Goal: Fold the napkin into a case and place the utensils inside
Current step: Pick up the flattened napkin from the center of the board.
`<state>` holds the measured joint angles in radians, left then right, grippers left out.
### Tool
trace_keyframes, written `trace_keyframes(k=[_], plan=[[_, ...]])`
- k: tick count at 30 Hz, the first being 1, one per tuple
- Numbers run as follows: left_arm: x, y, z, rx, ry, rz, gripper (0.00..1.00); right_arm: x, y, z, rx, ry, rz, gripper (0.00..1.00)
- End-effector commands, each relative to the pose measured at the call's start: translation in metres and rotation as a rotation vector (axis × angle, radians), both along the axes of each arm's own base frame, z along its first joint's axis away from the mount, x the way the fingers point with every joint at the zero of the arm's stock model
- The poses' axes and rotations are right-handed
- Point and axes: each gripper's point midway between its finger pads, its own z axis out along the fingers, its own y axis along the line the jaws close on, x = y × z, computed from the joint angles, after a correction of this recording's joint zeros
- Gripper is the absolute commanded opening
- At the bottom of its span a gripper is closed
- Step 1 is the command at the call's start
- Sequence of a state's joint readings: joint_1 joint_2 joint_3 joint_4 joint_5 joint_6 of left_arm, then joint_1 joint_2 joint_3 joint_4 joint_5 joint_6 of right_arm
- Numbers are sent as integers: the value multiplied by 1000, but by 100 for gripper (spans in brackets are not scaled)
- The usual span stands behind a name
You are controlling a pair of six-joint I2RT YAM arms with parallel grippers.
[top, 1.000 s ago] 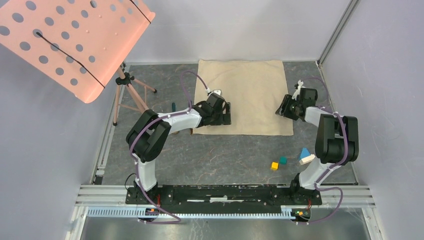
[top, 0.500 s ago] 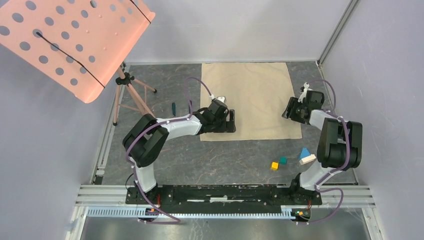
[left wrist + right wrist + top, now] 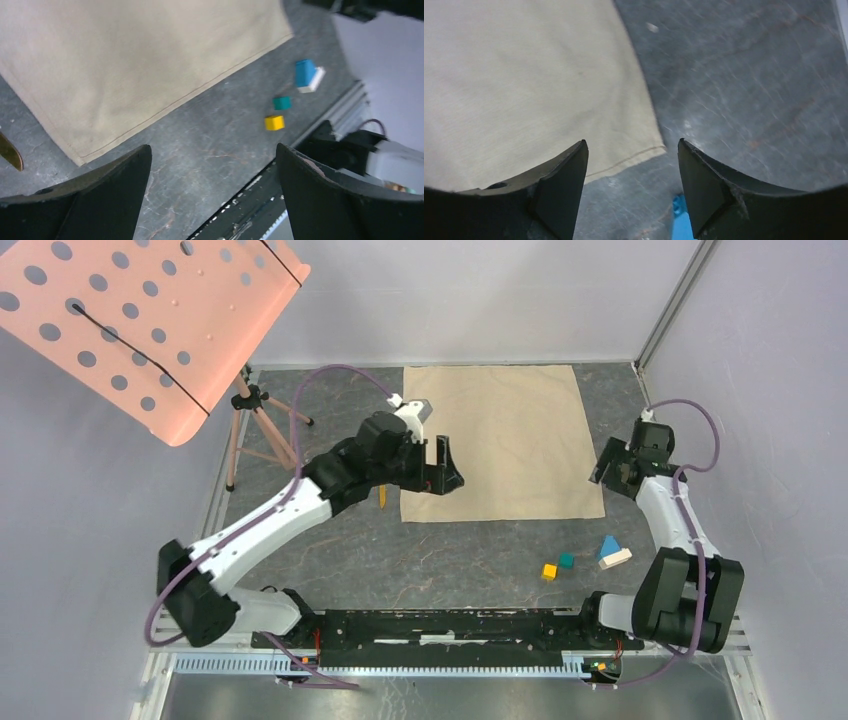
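a gold utensil tip (image 3: 382, 498) shows just left of my left gripper (image 3: 441, 466), its long axis running near to far, the rest hidden under the arm. that gripper hangs spread wide and empty over the near left corner of the napkin (image 3: 505, 435). the napkin lies flat on the worktop (image 3: 450, 550) between both grippers, its near edge running left to right. my right gripper (image 3: 612, 466), parted with nothing between its fingers, sits just beside the napkin's right edge, close to the near right corner.
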<state>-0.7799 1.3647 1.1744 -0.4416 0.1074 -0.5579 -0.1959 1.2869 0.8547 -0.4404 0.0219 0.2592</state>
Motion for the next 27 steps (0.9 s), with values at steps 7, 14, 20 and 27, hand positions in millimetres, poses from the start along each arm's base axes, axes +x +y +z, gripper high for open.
trace_keyframes(k=[7, 14, 20, 27], plan=[[-23, 23, 29, 43, -122, -161, 100, -43, -15, -51, 22, 287, -146, 61], [-26, 33, 32, 39, -154, -170, 100, -49, -16, -64, 32, 330, -212, 54], [-26, 34, 30, 30, -139, -173, 100, -45, -15, -69, 44, 339, -225, 52], [-24, 34, 26, 18, -122, -171, 100, -43, -15, -75, 45, 346, -240, 53]])
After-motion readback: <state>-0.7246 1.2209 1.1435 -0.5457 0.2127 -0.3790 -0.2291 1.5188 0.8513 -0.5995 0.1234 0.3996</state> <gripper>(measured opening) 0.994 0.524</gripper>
